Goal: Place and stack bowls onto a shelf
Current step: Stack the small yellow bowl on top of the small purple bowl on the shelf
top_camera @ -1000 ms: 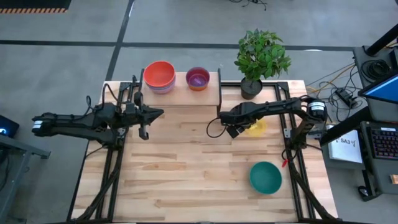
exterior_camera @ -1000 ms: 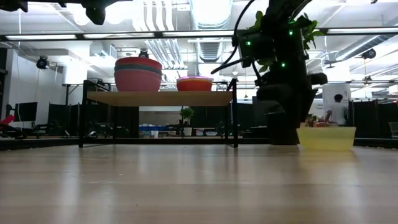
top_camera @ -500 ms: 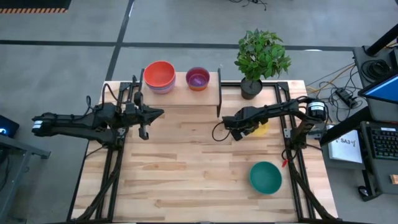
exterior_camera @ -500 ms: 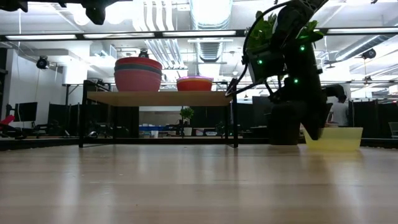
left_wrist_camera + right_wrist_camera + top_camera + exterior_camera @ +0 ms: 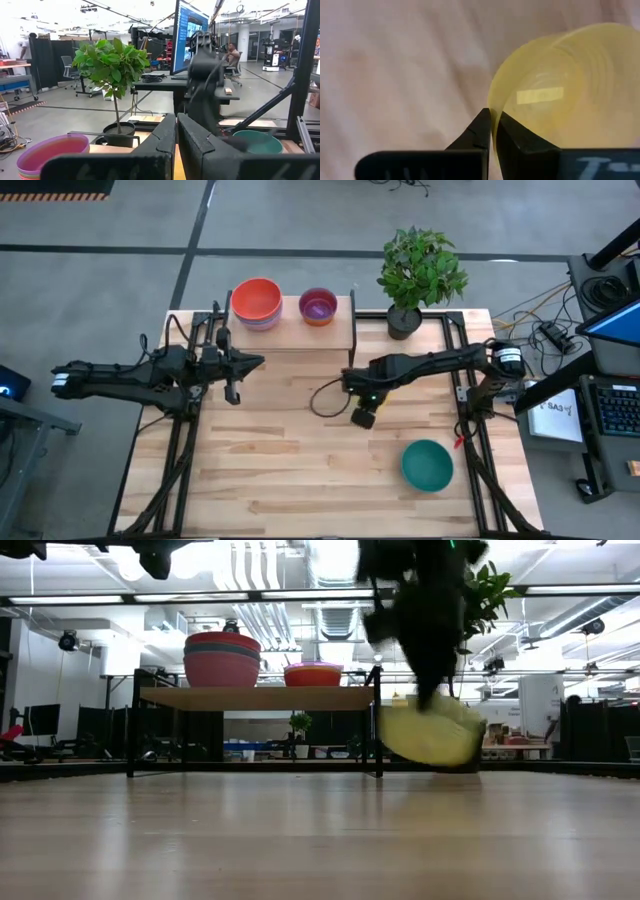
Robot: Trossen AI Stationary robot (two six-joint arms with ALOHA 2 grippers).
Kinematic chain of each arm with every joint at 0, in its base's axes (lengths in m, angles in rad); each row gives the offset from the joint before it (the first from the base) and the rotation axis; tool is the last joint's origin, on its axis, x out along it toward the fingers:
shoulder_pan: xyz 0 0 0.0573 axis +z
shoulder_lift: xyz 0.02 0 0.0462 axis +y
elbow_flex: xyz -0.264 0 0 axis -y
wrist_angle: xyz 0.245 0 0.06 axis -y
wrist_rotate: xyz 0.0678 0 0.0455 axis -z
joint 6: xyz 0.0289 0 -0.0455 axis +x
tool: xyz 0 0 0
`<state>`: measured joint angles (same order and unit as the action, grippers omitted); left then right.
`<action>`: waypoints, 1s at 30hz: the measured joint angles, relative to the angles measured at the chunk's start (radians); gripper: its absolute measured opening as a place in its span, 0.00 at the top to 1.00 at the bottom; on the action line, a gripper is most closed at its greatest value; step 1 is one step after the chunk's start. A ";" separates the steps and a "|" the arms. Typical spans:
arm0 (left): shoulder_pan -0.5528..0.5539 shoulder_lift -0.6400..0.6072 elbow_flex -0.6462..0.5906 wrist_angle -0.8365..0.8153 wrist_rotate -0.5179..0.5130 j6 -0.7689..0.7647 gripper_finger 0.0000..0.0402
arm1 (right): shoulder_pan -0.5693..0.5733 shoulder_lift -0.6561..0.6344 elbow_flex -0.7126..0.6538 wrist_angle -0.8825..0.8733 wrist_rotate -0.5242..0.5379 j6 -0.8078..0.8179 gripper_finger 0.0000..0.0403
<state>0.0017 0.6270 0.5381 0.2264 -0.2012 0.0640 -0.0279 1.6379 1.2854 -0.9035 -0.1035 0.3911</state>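
Right gripper [image 5: 491,131] pinches the empty yellow bowl [image 5: 565,90] — tilted, rim gripped.

Motion blurs the yellow bowl [image 5: 430,735]; overhead, the right arm [image 5: 420,365] hides it.

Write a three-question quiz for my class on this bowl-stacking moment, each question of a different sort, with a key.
1. True or false: the right gripper is shut on the rim of the yellow bowl.
2. Which bowl sits alone on the table, nearest the right arm's base? A) purple B) teal C) pink
3. Fill in: on the shelf, the bowl on top of the taller stack is ____.

Key
1. True; in the low view the bowl hangs tilted, clear of the tabletop.
2. B, the teal bowl.
3. Red-orange: the red-orange bowl. The left gripper waits shut, holding nothing.
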 joint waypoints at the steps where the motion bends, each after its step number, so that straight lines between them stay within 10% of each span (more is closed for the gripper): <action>1: 0.000 0.000 0.000 0.000 0.000 0.001 1.00 | 0.014 0.000 0.037 0.018 -0.002 -0.056 0.98; 6: 0.000 0.000 0.000 0.000 0.000 0.002 1.00 | 0.072 0.000 0.226 0.114 0.044 -0.391 0.98; 14: 0.000 0.000 0.000 0.002 0.000 0.002 1.00 | 0.052 0.001 0.429 0.212 0.437 -0.831 0.98; 22: 0.000 0.000 0.000 0.006 0.000 0.002 1.00 | -0.120 0.002 0.507 0.264 0.416 -0.953 0.98; 30: 0.000 0.000 0.000 0.012 0.000 0.002 1.00 | -0.279 0.003 0.507 0.266 0.113 -0.878 0.98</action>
<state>0.0017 0.6270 0.5381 0.2384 -0.2016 0.0662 -0.3072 1.6405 1.7924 -0.6373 0.0092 -0.4866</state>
